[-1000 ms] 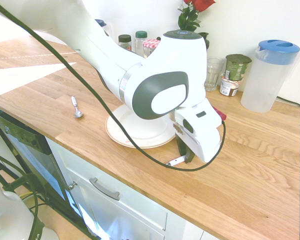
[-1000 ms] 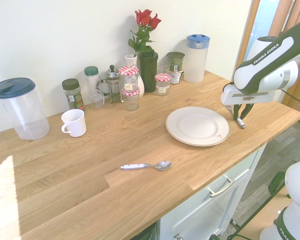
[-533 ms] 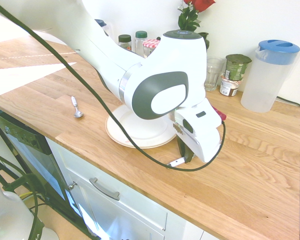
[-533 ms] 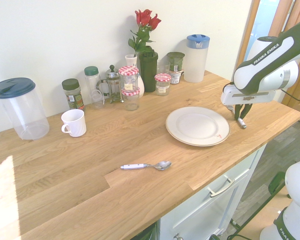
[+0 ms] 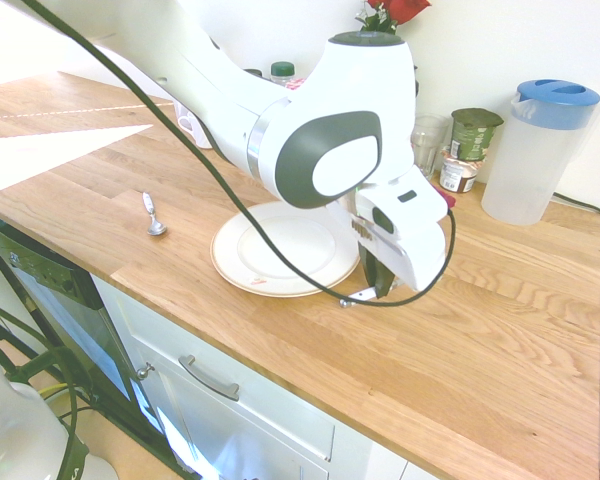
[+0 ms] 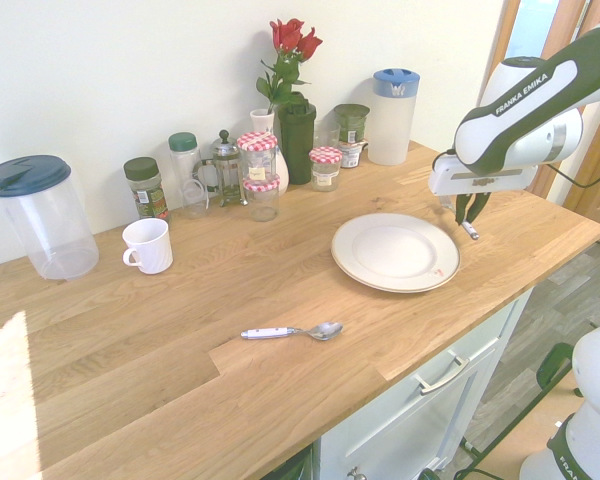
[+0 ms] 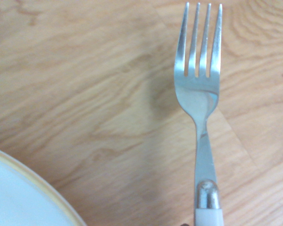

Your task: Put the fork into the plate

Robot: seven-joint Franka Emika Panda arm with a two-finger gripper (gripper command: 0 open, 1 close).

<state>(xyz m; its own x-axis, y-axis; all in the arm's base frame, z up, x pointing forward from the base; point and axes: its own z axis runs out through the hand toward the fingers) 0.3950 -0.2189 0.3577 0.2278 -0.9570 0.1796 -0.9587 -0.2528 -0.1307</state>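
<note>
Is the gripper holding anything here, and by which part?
Yes: the gripper holds the fork by its white handle, lifted beside the plate.

The wooden countertop [image 6: 280, 290] carries the plate [image 6: 395, 251], a spoon [image 6: 292, 331], a white mug [image 6: 147, 245] and two jugs [image 6: 40, 215].

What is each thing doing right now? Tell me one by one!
fork: held in the end effector, lifted off the counter beside the plate
plate: empty, flat on the counter
spoon: lying on the counter
white mug: upright
blue-lidded jug: upright, lid on
</note>
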